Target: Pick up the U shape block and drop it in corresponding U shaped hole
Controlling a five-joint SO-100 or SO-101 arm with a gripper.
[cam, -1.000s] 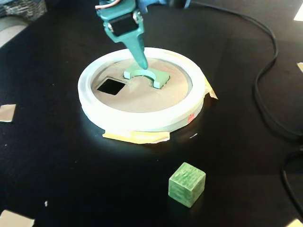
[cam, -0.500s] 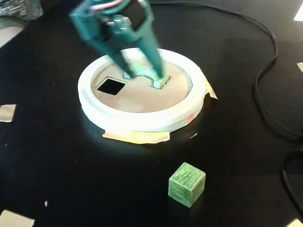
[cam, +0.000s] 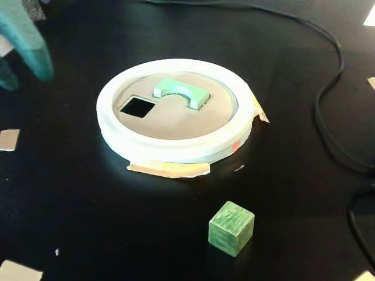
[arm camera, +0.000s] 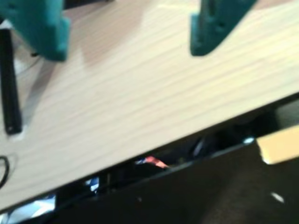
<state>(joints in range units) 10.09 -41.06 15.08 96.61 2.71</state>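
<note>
The U-shaped block sits in the round white tray, and the claw is wide and empty.

In the fixed view the tray stands in the middle of the black desk, and pieces of tan tape stick out from under its front edge. The pale green U-shaped block sits on the brown board inside the tray, a little right of the square hole; whether it is fully down in its own hole I cannot tell. A green cube stands apart on the desk, in the lower right of the frame. A black cable runs along the right side. At the upper left corner a blurred teal part of the claw shows. In the wrist view the two teal fingers hang far apart over a light wooden surface, with nothing between them.
</note>
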